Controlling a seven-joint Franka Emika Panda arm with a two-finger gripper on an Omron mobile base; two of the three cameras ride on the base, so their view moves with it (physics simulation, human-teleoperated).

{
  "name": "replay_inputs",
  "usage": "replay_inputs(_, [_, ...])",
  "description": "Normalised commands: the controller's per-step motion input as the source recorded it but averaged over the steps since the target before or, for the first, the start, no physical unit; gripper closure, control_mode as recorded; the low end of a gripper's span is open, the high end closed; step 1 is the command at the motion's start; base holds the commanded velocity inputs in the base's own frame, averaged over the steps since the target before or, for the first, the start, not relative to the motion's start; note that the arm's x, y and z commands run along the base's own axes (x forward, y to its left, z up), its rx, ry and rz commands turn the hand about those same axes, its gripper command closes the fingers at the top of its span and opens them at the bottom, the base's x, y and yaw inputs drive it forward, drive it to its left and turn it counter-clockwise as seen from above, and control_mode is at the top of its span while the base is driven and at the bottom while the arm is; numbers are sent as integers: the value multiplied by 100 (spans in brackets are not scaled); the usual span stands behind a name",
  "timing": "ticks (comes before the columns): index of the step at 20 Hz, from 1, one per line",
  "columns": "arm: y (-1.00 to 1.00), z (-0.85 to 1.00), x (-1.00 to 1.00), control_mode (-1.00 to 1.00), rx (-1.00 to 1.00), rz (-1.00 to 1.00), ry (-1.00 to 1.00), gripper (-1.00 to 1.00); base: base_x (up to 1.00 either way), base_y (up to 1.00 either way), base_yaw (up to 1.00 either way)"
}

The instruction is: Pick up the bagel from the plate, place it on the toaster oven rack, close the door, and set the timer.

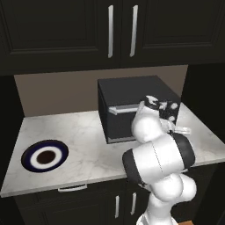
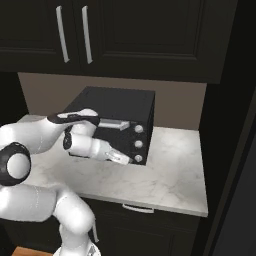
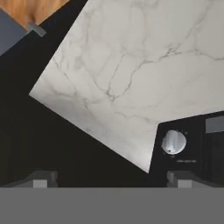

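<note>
The plate (image 1: 44, 156) lies at the counter's left end with nothing on it. The bagel is out of view. The black toaster oven (image 1: 132, 90) stands at the back of the counter. Its door (image 1: 119, 125) is shut, with the silver bar handle (image 1: 124, 109) along the top edge, so the toaster oven rack is hidden. My gripper (image 2: 123, 157) is open at the oven's right front corner, just left of the lowest of three knobs (image 2: 137, 159). In the hand view, that knob (image 3: 173, 142) sits above the right one of the wide-apart fingertips (image 3: 180, 179).
Dark upper cabinets with silver handles (image 1: 110, 30) hang above the oven. A tall dark panel (image 2: 230, 125) bounds the counter on the right. Bare marble counter (image 2: 170, 175) lies to the right of the oven, with a drawer handle (image 1: 72, 188) below the front edge.
</note>
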Motion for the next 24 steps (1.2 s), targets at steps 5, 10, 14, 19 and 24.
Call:
replay_inputs(5, [0,100,-73,-100,33,6,11,-100,0,0,0])
replay_inputs(10, [0,100,-15,-100,35,15,26,-100,0,0,0])
replay_inputs(14, [1,100,13,-100,31,18,54,-100,0,0,0])
replay_inputs(19, [3,100,20,-100,15,12,69,-100,0,0,0])
replay_inputs(24, [0,100,-11,-100,0,3,66,-100,0,0,0])
